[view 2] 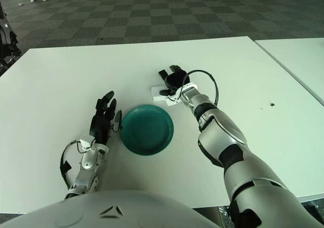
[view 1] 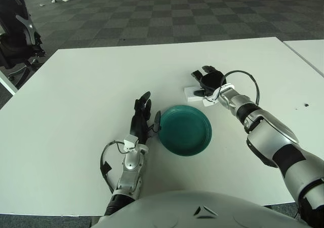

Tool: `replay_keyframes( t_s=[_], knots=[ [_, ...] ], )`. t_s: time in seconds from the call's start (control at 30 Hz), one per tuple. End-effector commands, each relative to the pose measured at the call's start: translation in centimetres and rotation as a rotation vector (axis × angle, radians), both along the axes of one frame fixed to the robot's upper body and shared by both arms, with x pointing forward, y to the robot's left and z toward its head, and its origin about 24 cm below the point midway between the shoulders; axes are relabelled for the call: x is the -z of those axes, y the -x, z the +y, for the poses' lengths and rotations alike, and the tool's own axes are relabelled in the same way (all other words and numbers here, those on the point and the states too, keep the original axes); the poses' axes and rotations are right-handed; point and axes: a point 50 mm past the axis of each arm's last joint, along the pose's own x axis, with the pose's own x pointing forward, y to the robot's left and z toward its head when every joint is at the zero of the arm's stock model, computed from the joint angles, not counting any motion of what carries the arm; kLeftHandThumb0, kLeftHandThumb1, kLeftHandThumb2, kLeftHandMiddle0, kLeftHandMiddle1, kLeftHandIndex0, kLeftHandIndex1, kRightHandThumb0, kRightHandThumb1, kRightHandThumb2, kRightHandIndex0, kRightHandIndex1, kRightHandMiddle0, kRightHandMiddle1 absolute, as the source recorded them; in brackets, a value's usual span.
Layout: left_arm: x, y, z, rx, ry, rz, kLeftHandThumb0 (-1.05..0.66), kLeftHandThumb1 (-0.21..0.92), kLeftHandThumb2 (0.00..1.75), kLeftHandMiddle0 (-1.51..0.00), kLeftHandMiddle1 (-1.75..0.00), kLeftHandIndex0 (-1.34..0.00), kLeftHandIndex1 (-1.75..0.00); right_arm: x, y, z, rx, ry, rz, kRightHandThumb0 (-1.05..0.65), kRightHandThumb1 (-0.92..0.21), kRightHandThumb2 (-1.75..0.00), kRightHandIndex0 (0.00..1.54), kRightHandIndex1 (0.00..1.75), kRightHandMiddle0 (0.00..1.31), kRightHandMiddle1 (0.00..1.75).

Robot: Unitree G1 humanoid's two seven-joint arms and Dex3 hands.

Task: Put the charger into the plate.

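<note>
Right hand sat just above centre frame, reached out over the white charger. Its dark fingers were spread and arched over the block's far side, with one digit down at the front edge. It looked like contact, but I couldn't tell whether they actually had a closed grip on it. A black cable looped off the wrist to the right.

The charger was flat on the white table, up and slightly right of the plate, close to its rim but not in it. Nothing was inside the teal plate, which sat near frame centre, slightly low.

Left hand was lower, left of centre, just beside the plate's left rim. Fingers were extended and loosely spread, pointing toward the top of the frame, holding nothing. The thumb tip came very close to the rim; couldn't tell if it touched.

A second white table showed at the right edge, with a gap between it and the main one. Dark checkered carpet filled the top of the frame. A black office chair stood upper left.
</note>
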Motion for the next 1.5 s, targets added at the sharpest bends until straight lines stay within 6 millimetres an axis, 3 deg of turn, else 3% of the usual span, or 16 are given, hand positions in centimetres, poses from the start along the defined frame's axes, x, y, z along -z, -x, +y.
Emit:
replay_keyframes(
  t_s=[0.0,0.4,0.97,1.23,1.47],
  knots=[
    [3.5,2.7,-2.6,-0.016,0.117,0.197,-0.75,0.92,0.76,-0.28,0.00,0.00,-0.66,4.9,3.3,-0.8,-0.002,0.113,0.212,-0.75,-0.92,-0.71,0.24,0.00,0.00,0.45],
    [3.5,2.7,-2.8,-0.020,0.180,0.210,-0.71,0.92,0.75,-0.24,0.00,0.00,-0.58,6.7,4.9,-0.5,-0.030,0.149,0.300,-0.74,-0.92,-0.71,0.24,0.00,0.00,0.37],
    [3.4,2.5,-3.2,-0.006,0.170,0.208,-0.69,0.92,0.78,-0.23,0.00,0.00,-0.57,9.2,7.5,-1.1,-0.043,0.188,0.392,-0.75,-0.92,-0.66,0.28,0.01,0.00,0.41],
    [3.3,2.5,-3.4,-0.001,0.173,0.196,-0.68,0.92,0.79,-0.22,0.00,0.00,-0.55,10.8,9.1,-0.5,-0.021,0.211,0.450,-0.77,-0.92,-0.69,0.17,0.00,0.00,0.29],
    [3.4,2.6,-3.4,-0.004,0.164,0.197,-0.68,0.92,0.79,-0.22,0.00,0.00,-0.55,11.1,9.3,-0.7,0.014,0.246,0.459,-0.78,-0.92,-0.70,0.13,0.00,0.00,0.25]
  ],
)
